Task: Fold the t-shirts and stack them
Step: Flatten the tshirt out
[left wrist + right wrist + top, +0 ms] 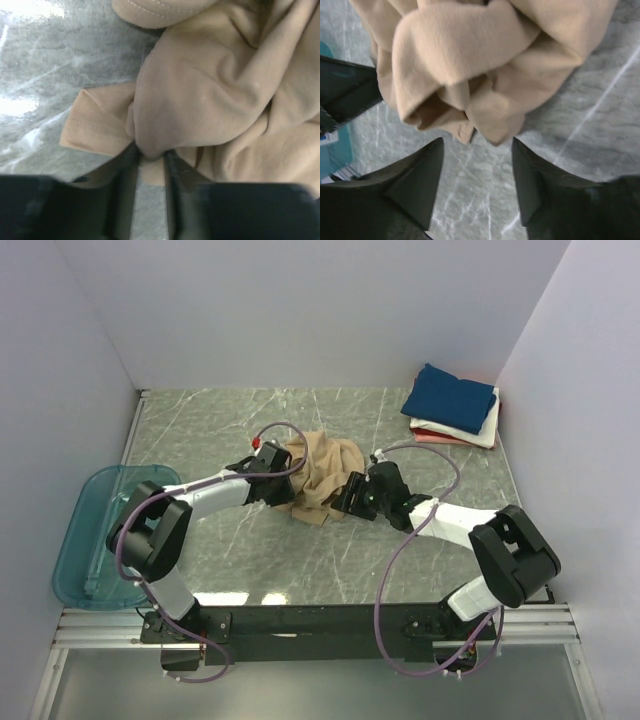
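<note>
The tan t-shirt (pixel 322 475) lies crumpled in a heap at the table's middle. My left gripper (pixel 285 490) is at its left edge; in the left wrist view the fingertips (pixel 150 154) are pinched on a fold of the tan t-shirt (pixel 215 100). My right gripper (pixel 347 498) is at the heap's right front edge; in the right wrist view it (pixel 477 147) is open and empty, with the bunched tan t-shirt (pixel 470 60) just beyond its tips. The folded t-shirts are stacked at the back right: navy (pixel 450 398) on top, then white (pixel 487 430), and pinkish red (pixel 437 437) below.
A translucent teal tub (pixel 95 540) hangs over the table's left edge beside the left arm. White walls close in the left, back and right sides. The grey marble tabletop (pixel 220 420) shows around the heap. The left arm (pixel 345 92) shows in the right wrist view.
</note>
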Robot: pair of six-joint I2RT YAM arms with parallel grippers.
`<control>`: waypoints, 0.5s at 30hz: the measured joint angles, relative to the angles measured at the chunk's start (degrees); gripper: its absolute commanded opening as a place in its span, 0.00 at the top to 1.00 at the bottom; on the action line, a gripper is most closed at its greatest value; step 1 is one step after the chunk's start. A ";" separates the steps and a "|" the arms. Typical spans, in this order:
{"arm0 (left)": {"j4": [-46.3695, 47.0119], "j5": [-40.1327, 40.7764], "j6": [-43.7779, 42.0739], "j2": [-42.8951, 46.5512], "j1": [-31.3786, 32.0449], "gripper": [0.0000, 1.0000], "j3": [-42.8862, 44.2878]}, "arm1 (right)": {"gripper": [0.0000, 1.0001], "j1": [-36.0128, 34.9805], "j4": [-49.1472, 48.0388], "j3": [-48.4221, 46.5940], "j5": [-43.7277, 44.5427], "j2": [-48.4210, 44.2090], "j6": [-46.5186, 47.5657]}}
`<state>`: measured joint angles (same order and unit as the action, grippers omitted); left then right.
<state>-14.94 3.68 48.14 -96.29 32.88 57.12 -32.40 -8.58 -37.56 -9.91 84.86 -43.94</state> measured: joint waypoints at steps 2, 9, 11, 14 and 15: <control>0.52 -0.07 0.28 -0.52 0.00 0.78 0.00 | 0.42 -0.13 -0.70 -0.42 0.42 0.94 -0.42; 0.24 0.17 0.63 -0.52 0.04 0.99 1.86 | 0.56 -0.37 -1.77 -1.92 1.62 4.83 -1.22; 0.20 0.31 0.61 -0.33 0.04 1.00 2.27 | 0.71 -0.42 -1.70 -2.08 1.77 5.57 -1.27; -0.92 0.87 0.59 0.79 0.04 0.99 2.29 | 0.97 -0.48 -1.09 -2.56 2.56 6.03 -1.22; -1.57 1.20 0.57 1.53 0.04 1.00 2.29 | 1.00 -0.48 -0.79 -2.71 2.99 5.97 -1.07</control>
<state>-16.51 4.89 48.71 -94.76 32.93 59.42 -32.88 -9.37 -40.27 -6.92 90.83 -45.01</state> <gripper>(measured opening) 0.026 0.091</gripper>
